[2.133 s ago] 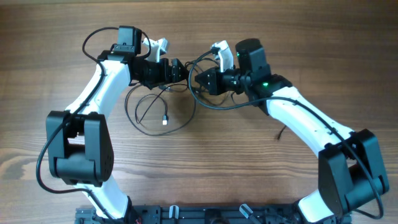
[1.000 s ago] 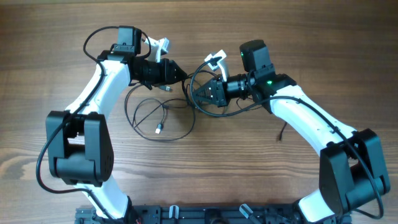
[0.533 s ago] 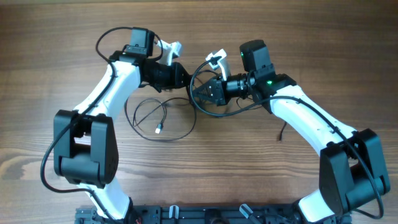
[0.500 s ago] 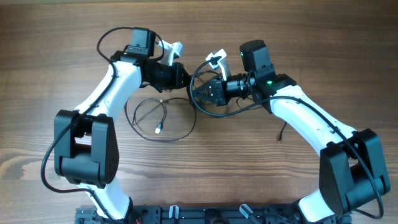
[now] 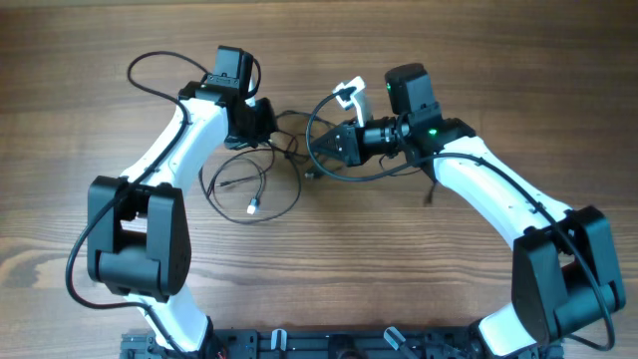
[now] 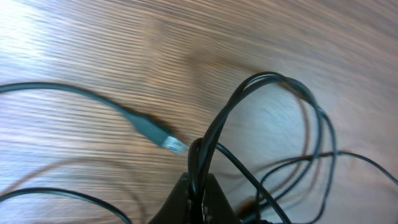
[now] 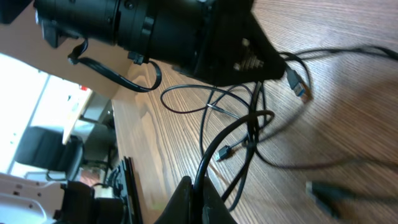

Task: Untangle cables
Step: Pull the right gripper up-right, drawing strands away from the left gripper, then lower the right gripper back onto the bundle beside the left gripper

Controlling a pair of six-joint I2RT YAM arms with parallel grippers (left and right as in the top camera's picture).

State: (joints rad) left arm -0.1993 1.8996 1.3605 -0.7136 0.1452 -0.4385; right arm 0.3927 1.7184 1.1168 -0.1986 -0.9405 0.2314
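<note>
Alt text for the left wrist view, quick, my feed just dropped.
The left gripper, jaws shut, pinches a loop of the thin black cables that arches up from the bottom edge. A cable's silver-tipped plug lies just left of the loop on the wooden table; the picture is slightly blurred.

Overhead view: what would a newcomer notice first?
The two hands nearly meet mid-table, left hand and right hand each pinched shut on strands of the thin black cables. The loose loops sprawl on the wooden table beside the left hand, on the base side, one silver-tipped plug lying free among them.
</note>
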